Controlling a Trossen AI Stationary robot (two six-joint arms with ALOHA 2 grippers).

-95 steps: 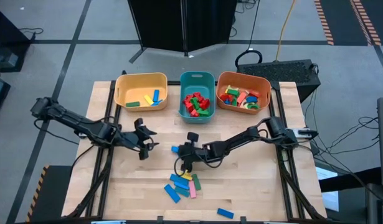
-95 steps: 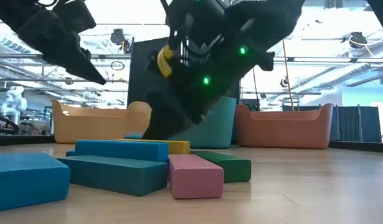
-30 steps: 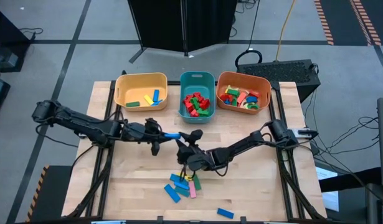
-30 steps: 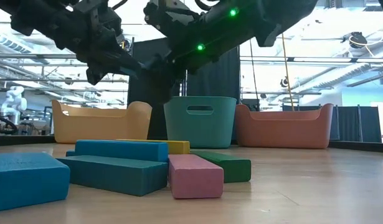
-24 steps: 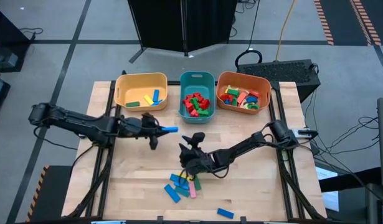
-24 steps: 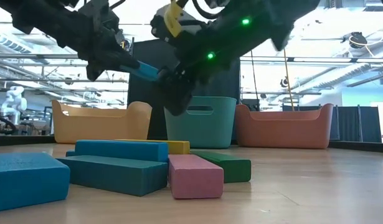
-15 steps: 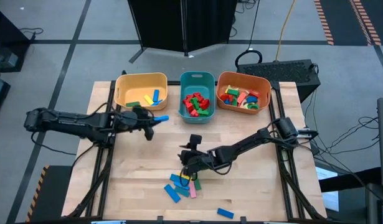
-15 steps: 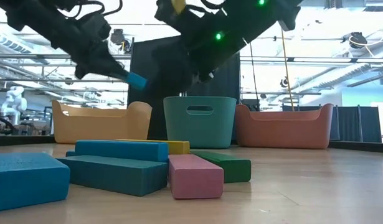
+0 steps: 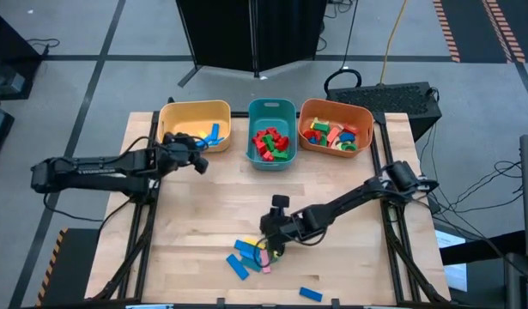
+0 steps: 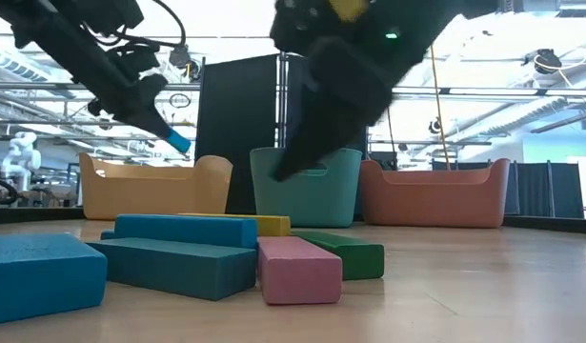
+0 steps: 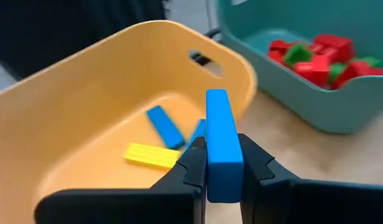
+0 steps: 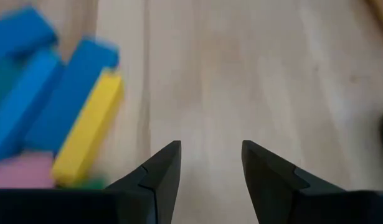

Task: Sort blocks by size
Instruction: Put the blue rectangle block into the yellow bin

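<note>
High view. Left gripper [image 9: 197,153] reached over the near rim of the yellow bin [image 9: 171,114], clamped on a long blue bar [image 9: 214,134] that stuck out over the bin's floor. A green piece and other long pieces lay in that bin, though the held bar was hard to separate from them here. Teal bin [image 9: 271,107] held red and green small blocks [image 9: 270,144]; orange bin [image 9: 362,116] held mixed medium bricks [image 9: 330,135] in red, yellow, green and blue. Right gripper [image 9: 268,246] sat low over the wooden table [image 9: 195,232], at the edge of a loose pile of long blocks [image 9: 247,257], blue, pink, green and yellow. One blue block [image 9: 311,294] lay alone nearer the front edge.

Low view. The pile filled the foreground: flat blue bars, a pink block [image 10: 298,270] end-on, a green bar [image 10: 342,253] behind it, a yellow edge behind the blue. The blue bar's tip showed in the left gripper above the yellow bin. The right arm loomed dark in front of the teal bin.

Left wrist view. Both fingers [image 11: 193,167] pressed the bar's flat sides; the bar stood on edge, plain saturated blue, pointing into the yellow bin. Inside lay a yellow ridged bar [image 11: 152,155] and blue bars.

Right wrist view. The right gripper's jaws stood apart, nothing between them, over bare wood. A yellow bar [image 12: 88,127] and blue bars lay just beside them.
</note>
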